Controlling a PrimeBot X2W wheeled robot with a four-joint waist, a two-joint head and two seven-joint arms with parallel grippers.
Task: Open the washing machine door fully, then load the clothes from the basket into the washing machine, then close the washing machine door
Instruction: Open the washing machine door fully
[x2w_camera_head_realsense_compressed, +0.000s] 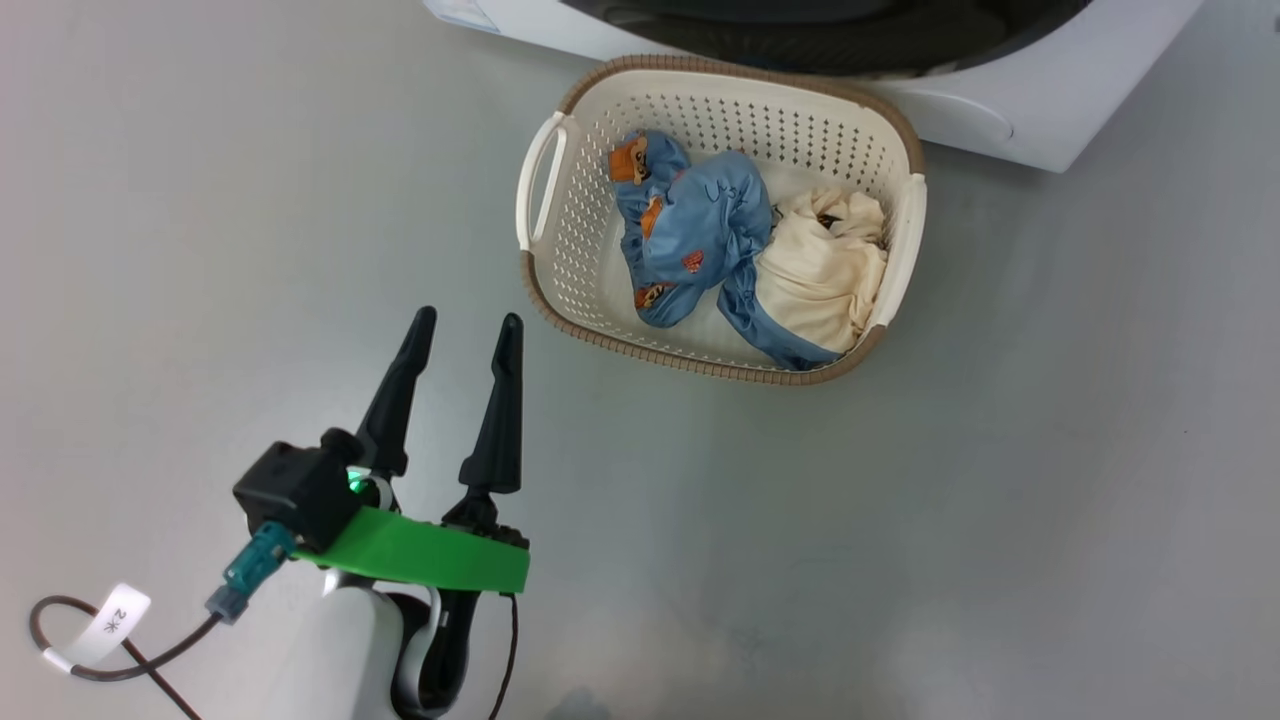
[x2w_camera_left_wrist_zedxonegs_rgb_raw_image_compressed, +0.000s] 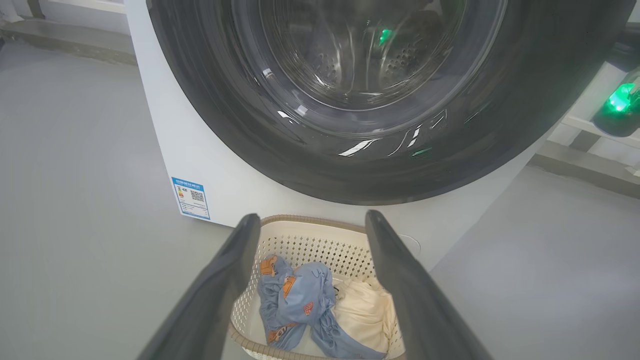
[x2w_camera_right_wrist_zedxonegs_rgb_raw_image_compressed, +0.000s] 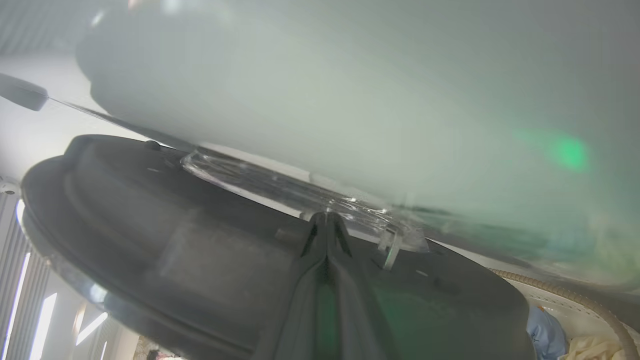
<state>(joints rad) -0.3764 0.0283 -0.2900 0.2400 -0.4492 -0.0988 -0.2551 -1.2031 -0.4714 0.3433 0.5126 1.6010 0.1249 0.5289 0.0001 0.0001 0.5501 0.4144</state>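
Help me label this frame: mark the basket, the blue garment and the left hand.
basket (x2w_camera_head_realsense_compressed: 760, 120), head view, perforated back wall.
blue garment (x2w_camera_head_realsense_compressed: 700, 225), head view, bunched middle.
left hand (x2w_camera_head_realsense_compressed: 468, 320), head view, midway between its open fingertips.

The left hand (x2w_camera_head_realsense_compressed: 468, 320) has two long, matte black fingers (x2w_camera_head_realsense_compressed: 393, 400) that taper to rounded tips. At their base sits a boxy black camera module (x2w_camera_head_realsense_compressed: 295, 490) with a small green light (x2w_camera_head_realsense_compressed: 352, 481), above a flat bright green plastic bracket (x2w_camera_head_realsense_compressed: 430, 562). A teal plug (x2w_camera_head_realsense_compressed: 255, 563) feeds a thin dark brown cable (x2w_camera_head_realsense_compressed: 130, 668) carrying a white paper tag (x2w_camera_head_realsense_compressed: 112, 622) with dark markings. The forearm (x2w_camera_head_realsense_compressed: 335, 650) is glossy white. The right hand (x2w_camera_right_wrist_zedxonegs_rgb_raw_image_compressed: 326, 217) has similar dark, tapered fingers.
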